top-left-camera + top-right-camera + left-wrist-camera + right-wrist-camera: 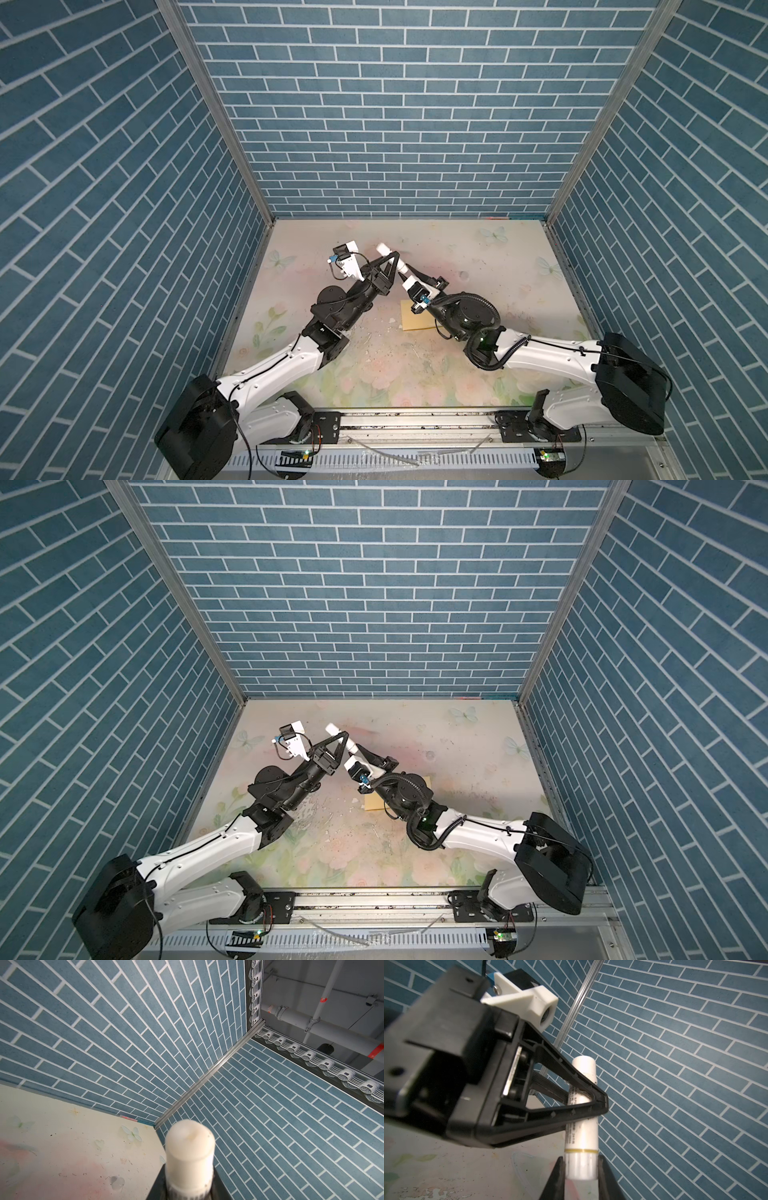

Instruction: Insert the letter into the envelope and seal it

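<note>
One glue stick (583, 1136), two end effectors (591, 1103) (580, 1165).

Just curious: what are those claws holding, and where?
A white glue stick: left gripper clamps its middle, right gripper its clear cap end.

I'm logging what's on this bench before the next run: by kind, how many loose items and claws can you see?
glue stick: 1
envelope: 1, partly hidden
claws: 2, the left claw and the right claw, both on the glue stick
Total: 4
</note>
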